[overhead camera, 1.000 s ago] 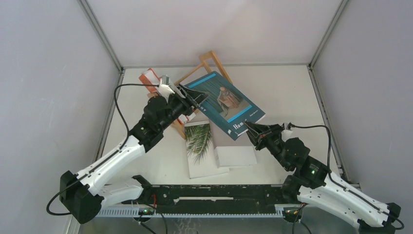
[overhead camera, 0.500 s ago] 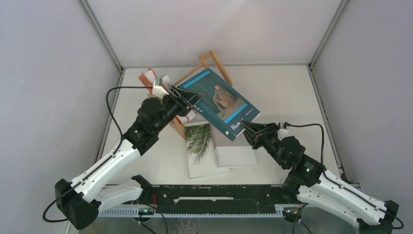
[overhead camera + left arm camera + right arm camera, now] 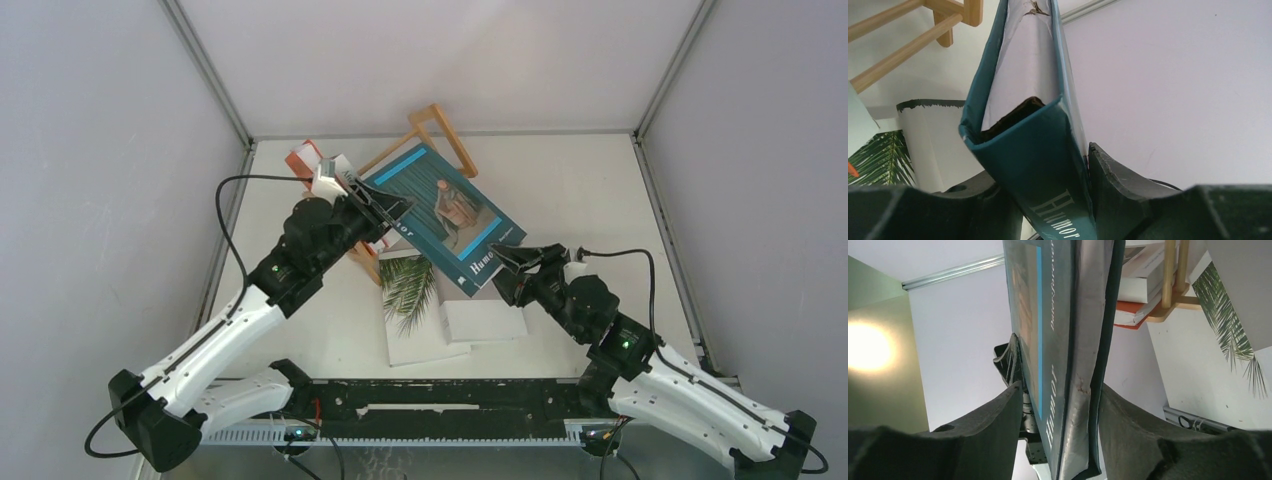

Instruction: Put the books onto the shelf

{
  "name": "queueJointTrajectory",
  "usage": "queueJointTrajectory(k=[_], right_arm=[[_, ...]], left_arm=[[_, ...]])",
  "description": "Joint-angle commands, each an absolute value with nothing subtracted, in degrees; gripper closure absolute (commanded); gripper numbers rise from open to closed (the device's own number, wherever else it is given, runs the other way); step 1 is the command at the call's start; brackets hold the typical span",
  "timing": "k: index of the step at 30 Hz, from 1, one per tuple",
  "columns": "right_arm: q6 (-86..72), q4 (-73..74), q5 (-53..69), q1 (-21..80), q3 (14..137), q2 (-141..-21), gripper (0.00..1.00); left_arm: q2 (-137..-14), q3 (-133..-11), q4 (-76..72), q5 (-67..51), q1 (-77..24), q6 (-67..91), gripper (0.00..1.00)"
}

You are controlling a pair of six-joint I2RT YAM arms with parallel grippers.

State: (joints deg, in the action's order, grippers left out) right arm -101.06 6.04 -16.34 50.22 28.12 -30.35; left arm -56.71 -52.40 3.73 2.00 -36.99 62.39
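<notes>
1. My left gripper point(image 3: 1040, 165) is clamped on the teal "Humor" book point(image 3: 445, 215). Its pads press both sides near the spine at the book's far corner.
2. My right gripper point(image 3: 1059, 386) straddles the near corner of the same book, one finger on each side. I cannot tell whether those fingers are pressing it or standing just clear.
3. The book hangs tilted in the air between my two arms, above the table point(image 3: 590, 190). Its far end is over the shelf point(image 3: 455, 138).
4. Progress, as I judge it: the orange-red book point(image 3: 300, 160) and at least one white book point(image 3: 1143, 270) already rest in the shelf. "Humor" is in hand and not yet placed.
5. The palm-leaf book point(image 3: 410, 300) and the plain grey-white book point(image 3: 485, 320) lie flat on the table, just beside each other, with nothing gripping them. So three books look left to do.
6. The top view shows the whole layout and the two flat books together.
7. In that view my left arm hides most of the shelf's contents. The right wrist view shows them from the side, resting on the wooden slats.
8. Only the left wrist view shows my pinch at the spine and the book's pages gaping slightly.
</notes>
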Motion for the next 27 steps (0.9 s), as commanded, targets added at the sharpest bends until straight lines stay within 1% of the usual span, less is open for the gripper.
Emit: queueJointTrajectory(k=[1,13,24,27], right_arm=[[-99.27,1.24,-14.33,48.96,28.92,-29.38,0.37],[-94.56,5.06,-11.78,46.99,30.56,-28.3,0.35],[-85.74,12.21,-10.4,46.52,35.2,-29.67,0.35],[-80.26,14.75,-9.56,46.56,37.82,-31.34,0.35]], left_arm=[[-56.52,-57.61,6.27,5.14,-36.82,56.4,0.57],[-57.78,-63.13,9.67,7.64,-36.83,53.44,0.61],[-60.29,-69.72,13.09,8.95,-36.81,50.44,0.62],[-61.14,-71.88,14.06,9.01,-36.83,49.78,0.61]])
